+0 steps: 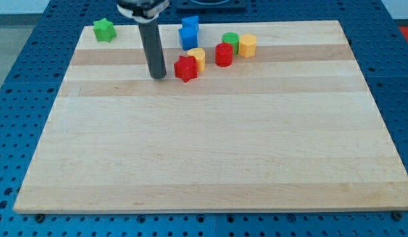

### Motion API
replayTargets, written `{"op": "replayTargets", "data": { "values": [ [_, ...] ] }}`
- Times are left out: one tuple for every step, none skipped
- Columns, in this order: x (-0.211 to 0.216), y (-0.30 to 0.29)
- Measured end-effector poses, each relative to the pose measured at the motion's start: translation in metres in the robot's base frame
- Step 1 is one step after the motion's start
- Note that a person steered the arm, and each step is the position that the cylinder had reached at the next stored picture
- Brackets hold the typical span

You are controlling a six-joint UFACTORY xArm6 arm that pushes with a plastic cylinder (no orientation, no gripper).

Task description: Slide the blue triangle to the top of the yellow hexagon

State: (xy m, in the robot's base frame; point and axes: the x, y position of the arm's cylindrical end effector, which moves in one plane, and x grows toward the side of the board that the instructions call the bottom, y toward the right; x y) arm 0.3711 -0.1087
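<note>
The blue triangle [190,24] sits at the top of the board [210,158], touching a blue block [188,38] below it. The yellow hexagon [247,45] is to their right, beside green [230,40] and red [223,54] blocks. My tip [158,76] is left of the red star [186,68]. I have no claw.
</note>
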Motion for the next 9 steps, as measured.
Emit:
{"op": "replayTargets", "data": {
  "values": [
    [0.034, 0.017],
    [0.045, -0.026],
    [-0.012, -0.084],
    [-0.086, -0.071],
    [-0.124, -0.044],
    [-0.179, -0.043],
    [-0.180, -0.038],
    [-0.179, -0.017],
    [-0.180, 0.011]
  ]
}}
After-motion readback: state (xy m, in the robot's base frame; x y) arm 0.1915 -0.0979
